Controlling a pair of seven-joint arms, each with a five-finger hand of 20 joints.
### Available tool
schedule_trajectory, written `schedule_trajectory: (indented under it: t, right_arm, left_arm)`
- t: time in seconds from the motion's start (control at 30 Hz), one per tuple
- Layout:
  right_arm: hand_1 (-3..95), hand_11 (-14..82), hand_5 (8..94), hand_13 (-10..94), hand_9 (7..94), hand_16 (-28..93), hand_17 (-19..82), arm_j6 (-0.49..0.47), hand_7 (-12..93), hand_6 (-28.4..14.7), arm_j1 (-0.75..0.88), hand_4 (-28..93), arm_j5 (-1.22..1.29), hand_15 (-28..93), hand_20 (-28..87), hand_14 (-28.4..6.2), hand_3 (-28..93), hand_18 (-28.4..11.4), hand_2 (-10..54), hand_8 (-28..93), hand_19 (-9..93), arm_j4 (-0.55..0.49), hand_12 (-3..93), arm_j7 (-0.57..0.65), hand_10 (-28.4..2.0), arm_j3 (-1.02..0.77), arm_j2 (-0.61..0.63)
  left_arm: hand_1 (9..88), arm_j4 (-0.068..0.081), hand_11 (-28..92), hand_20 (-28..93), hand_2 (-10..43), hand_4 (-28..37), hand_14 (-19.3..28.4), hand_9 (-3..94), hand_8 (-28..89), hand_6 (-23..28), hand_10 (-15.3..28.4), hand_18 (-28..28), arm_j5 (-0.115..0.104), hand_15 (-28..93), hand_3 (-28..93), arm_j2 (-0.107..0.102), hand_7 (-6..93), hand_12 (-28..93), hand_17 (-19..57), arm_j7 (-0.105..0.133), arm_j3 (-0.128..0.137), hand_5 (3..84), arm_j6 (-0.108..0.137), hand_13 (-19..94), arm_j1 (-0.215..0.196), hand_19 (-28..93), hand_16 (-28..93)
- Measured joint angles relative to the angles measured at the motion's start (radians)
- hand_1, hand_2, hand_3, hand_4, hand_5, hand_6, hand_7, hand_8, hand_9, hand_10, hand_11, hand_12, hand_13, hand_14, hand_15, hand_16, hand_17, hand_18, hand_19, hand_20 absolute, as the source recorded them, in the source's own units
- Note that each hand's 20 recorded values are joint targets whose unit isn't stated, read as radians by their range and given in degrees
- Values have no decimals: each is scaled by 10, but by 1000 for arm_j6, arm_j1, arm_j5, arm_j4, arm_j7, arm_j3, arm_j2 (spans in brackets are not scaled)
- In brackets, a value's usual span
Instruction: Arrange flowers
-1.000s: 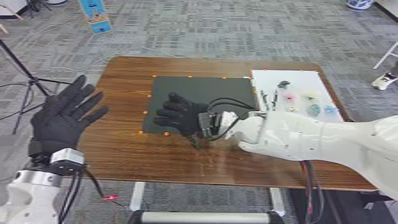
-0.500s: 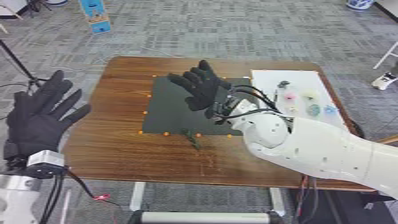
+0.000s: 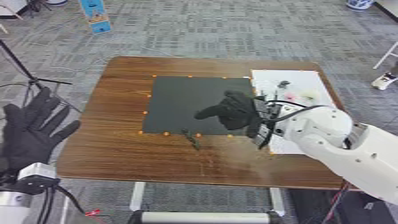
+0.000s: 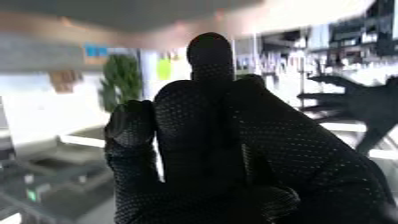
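Over the black mat's [image 3: 173, 107] right side, I have my right hand [image 3: 235, 114] loosely bent around nothing I can see; my left hand [image 3: 32, 131] spreads open beside the bench [image 3: 111, 157]. A green sprig [image 3: 193, 142] crosses the mat's near edge, a pink flower [image 3: 290, 96] lies on the white sheet [image 3: 306, 77].

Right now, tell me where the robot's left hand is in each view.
Head view: left hand, at the picture's left edge, beside the table.
Right wrist view: left hand farther off, past the right hand.
Shared landmark: right hand, over the black mat in the head view.
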State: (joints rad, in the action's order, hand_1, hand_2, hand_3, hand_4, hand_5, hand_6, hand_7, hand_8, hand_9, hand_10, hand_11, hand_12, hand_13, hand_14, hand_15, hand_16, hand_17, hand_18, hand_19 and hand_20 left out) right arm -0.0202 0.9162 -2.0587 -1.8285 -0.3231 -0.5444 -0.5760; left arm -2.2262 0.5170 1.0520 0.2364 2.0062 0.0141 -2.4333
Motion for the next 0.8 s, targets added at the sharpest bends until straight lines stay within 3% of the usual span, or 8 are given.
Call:
schedule_trajectory:
  t: [0.17, 0.3, 0.43, 0.8]
  right_arm:
    - [416, 306, 391, 588, 698, 499, 280, 48, 188, 45, -140, -89, 10, 693, 430, -77, 932, -202, 173, -131, 932, 47, 518, -11, -94, 253, 21]
    - [416, 311, 387, 588, 696, 497, 280, 23, 188, 45, -245, -91, -9, 695, 430, -78, 932, -202, 174, -133, 932, 49, 516, -41, -94, 410, 18]
    - [411, 313, 386, 590, 695, 493, 282, -46, 190, 45, -273, -89, -46, 698, 432, -81, 932, -203, 172, -133, 932, 52, 513, -58, -94, 414, -1]
    - [371, 330, 416, 590, 695, 493, 287, -51, 196, 29, -294, -34, -105, 699, 423, -91, 932, -209, 135, -143, 932, 97, 505, -22, -99, 434, -79]
  left_arm:
    - [378, 3, 76, 64, -61, -282, 125, 178, -85, 12, 88, 233, 0, 32, 329, -6, 152, 181, -123, 3, -18, 221, 0, 147, 12, 377, 77]
    - [378, 4, 80, 67, -60, -282, 126, 181, -86, 13, 88, 228, 0, 34, 329, -11, 153, 180, -120, 3, -26, 224, 0, 149, 16, 377, 77]
    - [380, 4, 82, 69, -58, -283, 126, 183, -87, 13, 88, 228, 0, 38, 324, -12, 153, 178, -119, 3, -31, 224, 1, 149, 17, 376, 77]
    - [374, 6, 86, 73, -57, -282, 126, 185, -86, 13, 88, 226, 0, 45, 336, -14, 150, 175, -119, 3, -37, 227, 1, 151, 23, 376, 74]
